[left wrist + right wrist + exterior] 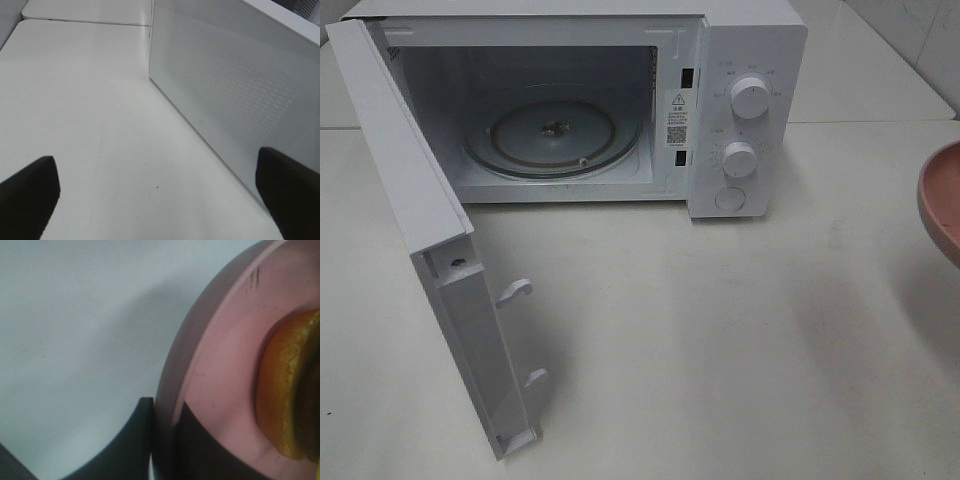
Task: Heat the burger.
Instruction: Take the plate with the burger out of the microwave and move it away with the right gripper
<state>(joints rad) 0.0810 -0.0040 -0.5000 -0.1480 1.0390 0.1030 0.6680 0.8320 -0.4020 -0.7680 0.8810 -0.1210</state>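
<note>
The burger [290, 400] shows only in the right wrist view, as a golden-brown bun edge lying on a round pink plate [225, 365]. My right gripper [165, 410] is shut on the plate's rim, with one dark finger [142, 412] outside it and the other against its inner face. In the high view only a slice of the plate [942, 200] shows at the far right edge, raised above the table. My left gripper [155, 165] is open and empty, well above the table beside a white perforated panel [235, 90] of the microwave.
The white microwave [740, 60] stands at the back with its door [420, 220] swung wide to the left. Its glass turntable [555, 135] is bare. The door's latch hooks [515, 290] stick out toward the white table [720, 350].
</note>
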